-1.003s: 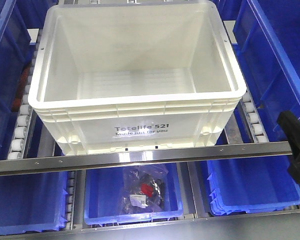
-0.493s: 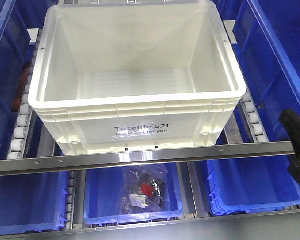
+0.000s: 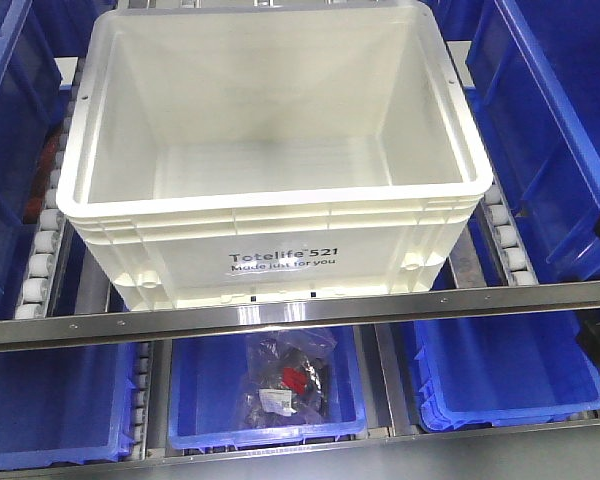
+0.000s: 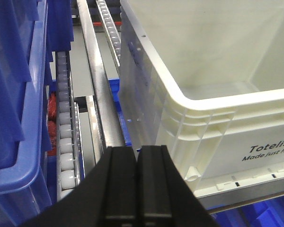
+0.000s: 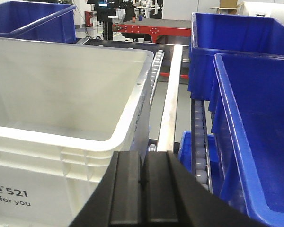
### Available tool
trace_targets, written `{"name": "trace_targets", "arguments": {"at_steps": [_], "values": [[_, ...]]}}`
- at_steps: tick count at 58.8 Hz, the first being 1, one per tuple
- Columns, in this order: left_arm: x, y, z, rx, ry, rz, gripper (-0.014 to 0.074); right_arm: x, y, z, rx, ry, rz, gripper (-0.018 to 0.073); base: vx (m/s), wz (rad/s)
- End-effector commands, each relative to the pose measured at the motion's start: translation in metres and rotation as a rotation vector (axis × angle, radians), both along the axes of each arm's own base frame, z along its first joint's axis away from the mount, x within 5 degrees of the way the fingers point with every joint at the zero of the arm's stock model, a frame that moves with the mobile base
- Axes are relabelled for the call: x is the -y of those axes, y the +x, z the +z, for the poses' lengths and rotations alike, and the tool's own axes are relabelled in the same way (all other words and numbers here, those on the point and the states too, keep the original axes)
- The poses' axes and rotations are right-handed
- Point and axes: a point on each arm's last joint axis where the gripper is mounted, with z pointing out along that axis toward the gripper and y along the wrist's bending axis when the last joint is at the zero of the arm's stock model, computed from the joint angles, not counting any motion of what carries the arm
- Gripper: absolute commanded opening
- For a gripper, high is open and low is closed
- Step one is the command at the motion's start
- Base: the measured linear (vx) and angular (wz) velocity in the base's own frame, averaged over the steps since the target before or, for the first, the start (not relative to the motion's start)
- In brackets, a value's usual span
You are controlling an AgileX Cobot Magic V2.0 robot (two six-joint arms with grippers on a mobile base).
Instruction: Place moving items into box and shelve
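From the front we see the box (image 3: 270, 160), a cream-white crate printed "Totelife 521", sitting on the roller shelf (image 3: 42, 262) behind a metal rail (image 3: 280, 312); its inside shows only bare floor and walls. Blue bins (image 3: 550, 130) stand on both sides, and in a lower blue bin (image 3: 195, 395) under the rail lies a clear bag of dark parts (image 3: 285, 385). At the right edge a dark shape, partly cut off, is too little for us to identify. In the left wrist view our left claw (image 4: 136, 163) has its two black fingers pressed together, gripping nothing, just off the box's (image 4: 203, 113) near left corner. In the right wrist view our right claw (image 5: 144, 168) is likewise closed and empty, beside the box's (image 5: 66, 137) right corner, with a blue bin (image 5: 255, 142) to its right
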Motion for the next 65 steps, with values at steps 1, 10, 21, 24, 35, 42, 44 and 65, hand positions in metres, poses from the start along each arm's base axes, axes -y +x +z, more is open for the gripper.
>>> {"name": "trace_targets", "arguments": {"at_steps": [1, 10, 21, 24, 35, 42, 44, 65], "values": [[0.002, 0.001, 0.014, 0.085, -0.024, -0.022, -0.0024, 0.001, 0.001, 0.017, 0.103, 0.022, -0.010, -0.0015, 0.00, 0.00], [0.002, 0.001, 0.014, 0.085, -0.024, -0.022, -0.0023, 0.001, 0.001, 0.017, 0.103, 0.022, -0.010, -0.0015, 0.00, 0.00], [0.002, 0.001, 0.014, 0.085, -0.024, -0.022, -0.0023, 0.001, 0.001, 0.017, 0.103, 0.022, -0.010, -0.0015, 0.00, 0.00], [0.002, 0.001, 0.015, 0.087, -0.021, -0.023, -0.0024, 0.001, 0.001, 0.017, 0.103, 0.022, -0.010, -0.0015, 0.00, 0.00], [0.009, 0.001, 0.023, 0.195, 0.038, -0.116, -0.0022, 0.001, 0.001, 0.017, 0.103, 0.021, -0.010, -0.0015, 0.00, 0.00], [0.012, 0.000, 0.029, 0.264, 0.058, -0.151, -0.0022, 0.001, 0.001, 0.017, 0.103, 0.021, -0.010, -0.0015, 0.00, 0.00], [0.013, 0.000, 0.029, 0.273, 0.059, -0.153, -0.0022, 0.001, 0.001, 0.017, 0.103, 0.021, -0.010, -0.0015, 0.00, 0.00], [0.003, -0.025, -0.040, 0.346, 0.071, -0.109, -0.0022, 0.001, 0.001, 0.017, 0.104, 0.021, -0.010, -0.0015, 0.00, 0.00]]}}
